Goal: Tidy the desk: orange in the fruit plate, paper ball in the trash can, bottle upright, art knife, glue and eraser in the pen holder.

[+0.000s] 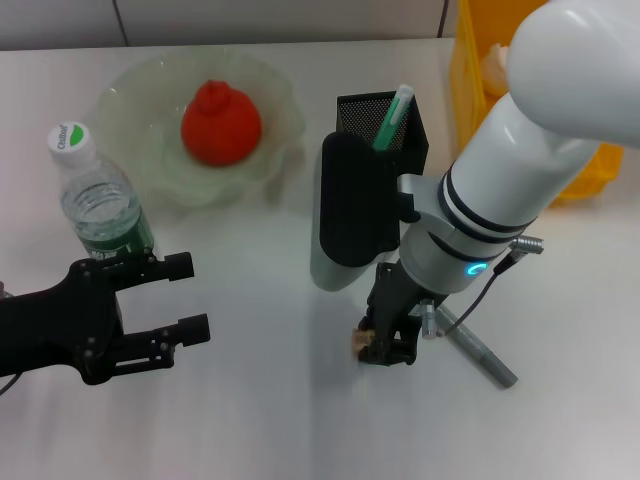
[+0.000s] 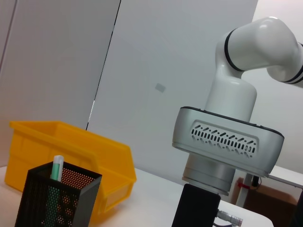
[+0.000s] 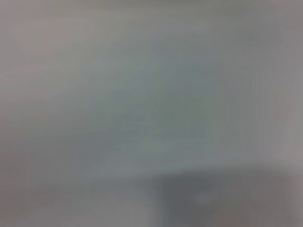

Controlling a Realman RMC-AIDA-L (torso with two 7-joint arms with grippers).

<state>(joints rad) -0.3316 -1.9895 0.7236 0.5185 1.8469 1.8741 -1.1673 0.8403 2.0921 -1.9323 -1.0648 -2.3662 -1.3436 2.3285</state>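
Observation:
The orange lies in the pale green fruit plate at the back left. The bottle stands upright in front of the plate. My left gripper is open and empty just in front of the bottle. My right gripper points down at the table, shut on the tan eraser. The grey art knife lies on the table just right of it. The black mesh pen holder holds a green-and-white glue stick. The yellow trash can stands at the back right.
A pale lump shows inside the yellow bin, mostly hidden by my right arm; I cannot tell whether it is the paper ball. The right wrist view shows only a grey blur.

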